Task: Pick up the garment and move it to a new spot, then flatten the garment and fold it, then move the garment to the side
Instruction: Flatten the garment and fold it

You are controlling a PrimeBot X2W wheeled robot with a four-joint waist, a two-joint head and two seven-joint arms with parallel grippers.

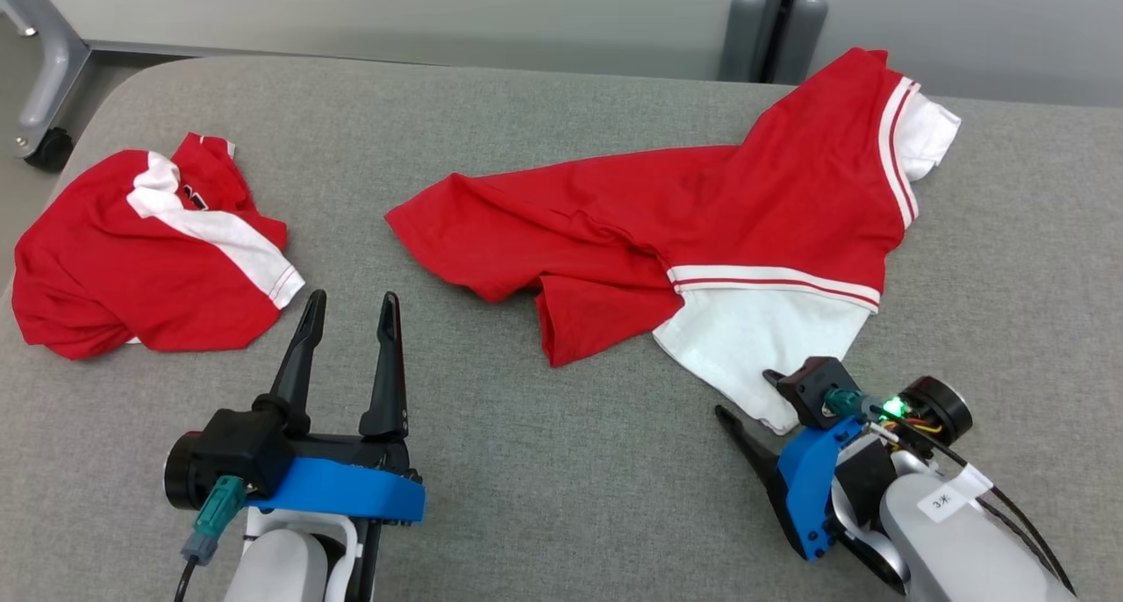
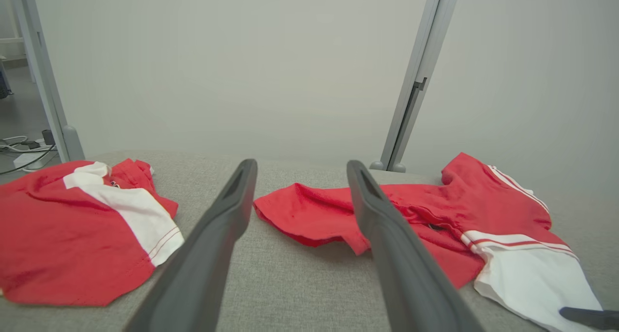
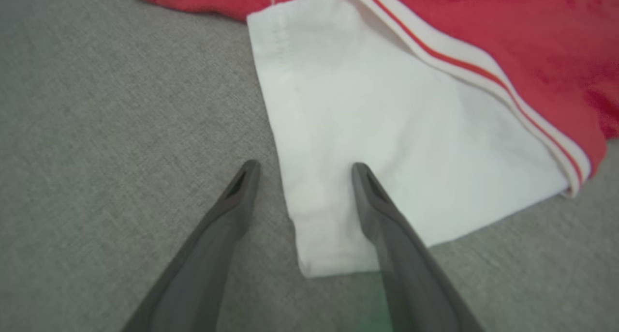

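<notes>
Garment (image 3: 387, 104) sleeve edge lies between the spread right jaws

white tag (image 1: 946, 502) on right forearm (image 1: 974, 549), marks look like 3Ж (small)

Garment (image 1: 746, 207) on table (image 1: 561, 497) right, second garment (image 1: 114, 268) left

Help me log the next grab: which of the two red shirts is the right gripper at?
The spread-out shirt on the right; the open right gripper brackets the edge of its white sleeve. The bunched shirt lies far left.
</notes>
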